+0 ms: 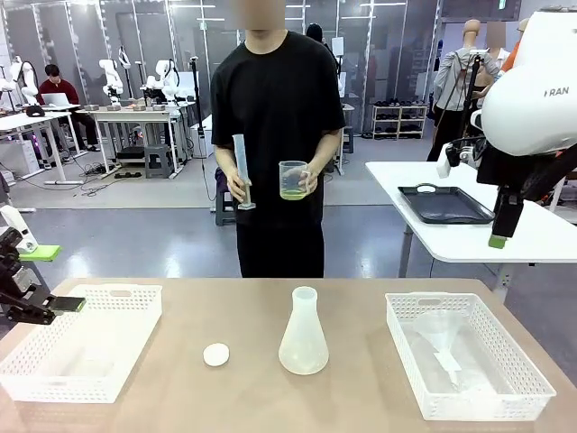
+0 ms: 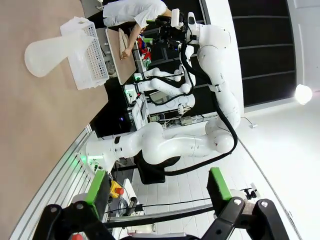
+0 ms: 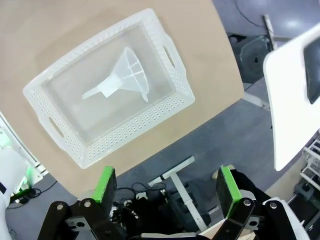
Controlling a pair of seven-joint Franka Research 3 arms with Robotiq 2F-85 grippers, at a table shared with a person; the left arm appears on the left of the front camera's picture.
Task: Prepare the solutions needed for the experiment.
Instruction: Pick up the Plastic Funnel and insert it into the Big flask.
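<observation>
Across the table a person holds a clear beaker (image 1: 293, 179) with a little pale yellow solution (image 1: 293, 193) at its bottom, and a tall measuring cylinder (image 1: 242, 171) in the other hand. An empty frosted conical flask (image 1: 303, 335) (image 2: 47, 52) stands mid-table beside a small white cap (image 1: 216, 354). A colourless funnel (image 1: 442, 329) (image 3: 127, 75) lies in the right white basket (image 1: 424, 299) (image 3: 140, 127). My left gripper (image 1: 56, 280) (image 2: 158, 186) is open at the left edge by the left basket (image 1: 108, 290). High above the right basket, my right gripper (image 1: 498, 240) (image 3: 167, 187) hangs open and empty.
A white side table (image 1: 541, 239) with a black tray (image 1: 446, 205) stands behind on the right. The far basket's wall (image 2: 87, 57) appears beyond the flask in the left wrist view. Bare tabletop lies between the baskets around the flask.
</observation>
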